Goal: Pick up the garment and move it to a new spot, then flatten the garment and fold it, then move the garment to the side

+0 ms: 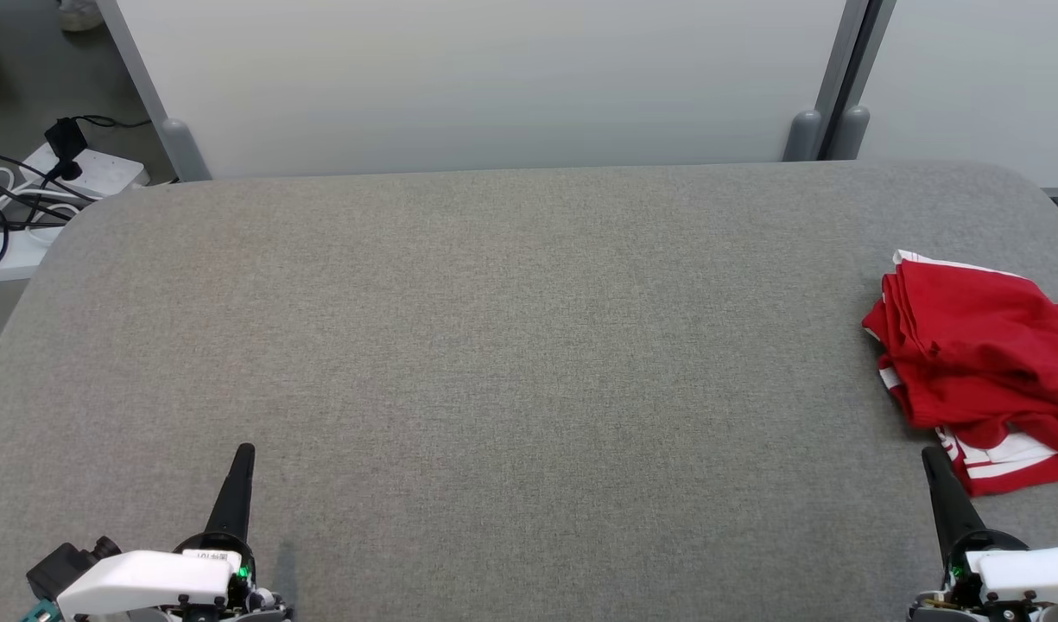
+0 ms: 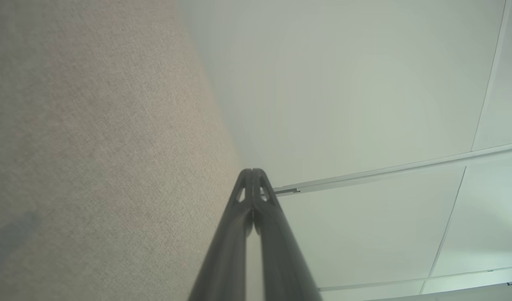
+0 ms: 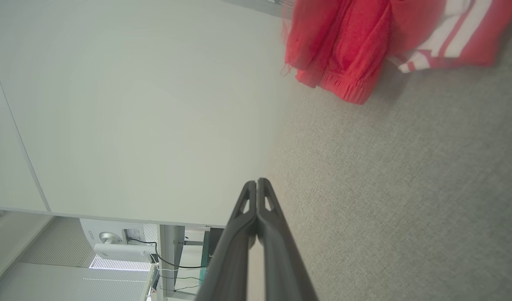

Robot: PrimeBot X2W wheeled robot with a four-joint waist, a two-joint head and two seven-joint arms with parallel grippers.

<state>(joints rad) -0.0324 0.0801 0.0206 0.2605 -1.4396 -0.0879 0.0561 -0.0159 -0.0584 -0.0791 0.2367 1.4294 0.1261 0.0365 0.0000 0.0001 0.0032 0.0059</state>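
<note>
**Red garment sits at the table's right edge, close to the right arm**

The garment [image 1: 978, 345] lies bunched in loose layers on the grey table [image 1: 494, 345], hard against its right side and running out of the head view there. A red-and-white striped edge shows at its near end. Its longer run goes from far to near, roughly along that table edge.

The right gripper [image 1: 929, 453] is much the nearer of the two. The heap lies ahead of its tip and a little to its right, with the striped end just beside the fingers. In the right wrist view there is bare cloth between the tips and the nearest red fold, so they are apart. The left gripper [image 1: 245, 449] rests low at the opposite side, well apart from the garment, with the table's whole middle between them.

Both pairs of jaws are closed tip to tip and hold nothing.

This layout fits two stages: a rumpled garment waiting at the edge to be carried inward, or a roughly folded one already set aside. The layers look stacked but uneven, so the pictures do not settle which. Any reach for it would suit the right arm, going forward and slightly outward.
</note>
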